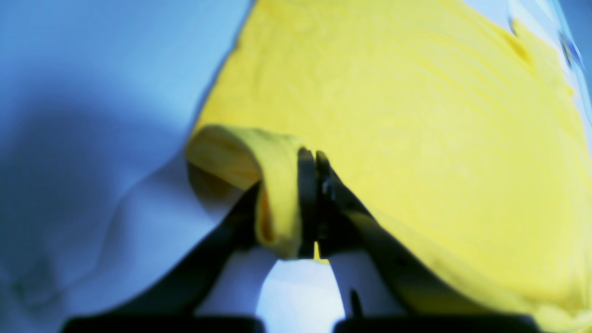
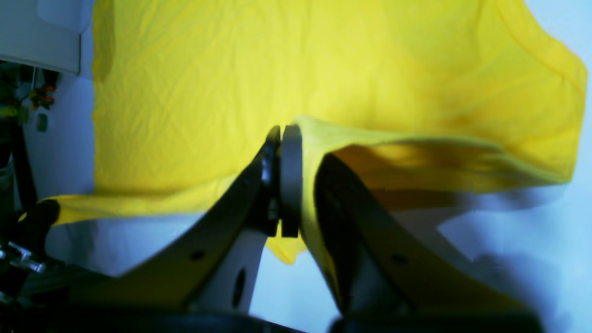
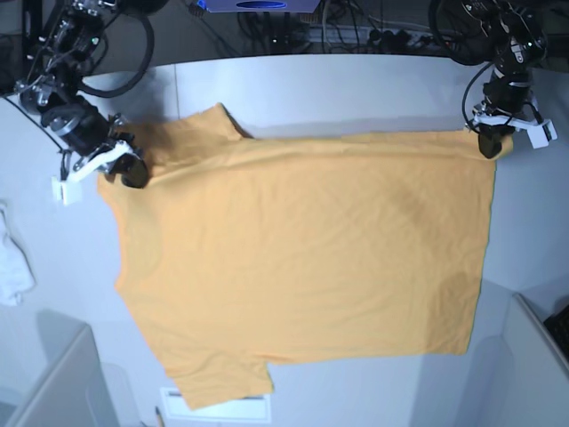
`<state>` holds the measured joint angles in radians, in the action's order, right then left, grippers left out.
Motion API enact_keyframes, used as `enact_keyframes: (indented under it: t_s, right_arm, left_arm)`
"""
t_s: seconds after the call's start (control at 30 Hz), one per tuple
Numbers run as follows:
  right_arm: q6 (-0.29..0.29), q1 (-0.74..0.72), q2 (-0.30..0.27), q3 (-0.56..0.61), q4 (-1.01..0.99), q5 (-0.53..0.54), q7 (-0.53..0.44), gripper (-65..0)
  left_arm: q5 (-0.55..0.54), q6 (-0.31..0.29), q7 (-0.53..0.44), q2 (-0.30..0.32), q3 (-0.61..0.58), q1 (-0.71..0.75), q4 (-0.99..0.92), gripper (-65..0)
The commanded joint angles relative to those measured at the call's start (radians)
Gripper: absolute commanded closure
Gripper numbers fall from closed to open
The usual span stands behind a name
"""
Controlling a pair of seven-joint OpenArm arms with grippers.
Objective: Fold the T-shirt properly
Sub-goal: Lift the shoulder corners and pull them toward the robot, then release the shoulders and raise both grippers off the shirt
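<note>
**Both grippers clamped on T-shirt edge, shirt spread flat**

The T-shirt (image 3: 302, 258) lies spread on the white table (image 3: 356, 93), plain side up, filling most of the surface. All places below are given relative to the shirt.

- Left gripper (image 3: 491, 142): at the shirt's far corner on the base view's right. Jaws fully closed with a fold of yellow fabric pinched between them. Left wrist view confirms it: left gripper (image 1: 314, 159) has its fingers pressed together, cloth bunched and wrapped around one finger, and the rest of the T-shirt (image 1: 416, 115) runs away flat beyond it.
- Right gripper (image 3: 133, 173): at the shirt's far edge on the base view's left, close to the sleeve and shoulder area. Jaws also fully closed on fabric. In the right wrist view, the right gripper (image 2: 283, 134) holds a raised ridge of cloth; the T-shirt (image 2: 208, 83) edge is lifted well off the table here, with shadow under it.
- The shirt edge between the two grippers runs roughly straight, with a shallow crease along it.
- The near sleeve lies flat at the shirt's bottom-left corner in the base view.
- A small white cloth (image 3: 13, 267) sits on the table, apart from the shirt, beyond its left edge in the base view.
- Surface wrinkling is mild and there are no large folds across the body.
</note>
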<state>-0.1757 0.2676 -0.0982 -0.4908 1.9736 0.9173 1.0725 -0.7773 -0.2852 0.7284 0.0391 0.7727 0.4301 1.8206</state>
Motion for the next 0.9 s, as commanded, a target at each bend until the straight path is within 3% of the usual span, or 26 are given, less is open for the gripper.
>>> enact_keyframes:
  t_s: [0.0, 0.13, 0.23, 0.47, 0.6, 0.87]
  right_arm:
    - [-0.005, -0.024, -0.011, -0.003, 0.014, 0.027, -0.005, 0.0]
    - [-0.005, -0.086, -0.010, 0.002, -0.012, 0.024, 0.039, 0.0]
    - [0.026, -0.118, -0.013, 0.007, -0.078, 0.024, 0.038, 0.0]
    - [0.028, -0.196, -0.036, 0.010, -0.170, 0.024, 0.042, 0.0]
    - [0.029, -0.241, -0.041, 0.010, -0.233, 0.024, 0.044, 0.0]
    - [0.032, -0.311, -0.042, 0.086, -0.300, -0.008, 0.036, 0.0]
  left_arm:
    - [-0.017, -0.004, -0.019, 0.011, 0.006, -0.003, 0.018, 0.0]
    - [-0.011, -0.003, -0.019, 0.011, 0.006, -0.026, 0.015, 0.0]
    - [-0.011, -0.003, -0.019, 0.011, 0.006, -0.033, 0.014, 0.0]
    - [-0.011, 0.001, -0.019, 0.009, 0.006, -0.066, 0.014, 0.0]
    - [-0.011, 0.074, -0.019, 0.011, 0.006, -0.089, -0.003, 0.0]
    - [-0.011, 0.085, -0.019, 0.012, 0.006, -0.147, -0.069, 0.0]
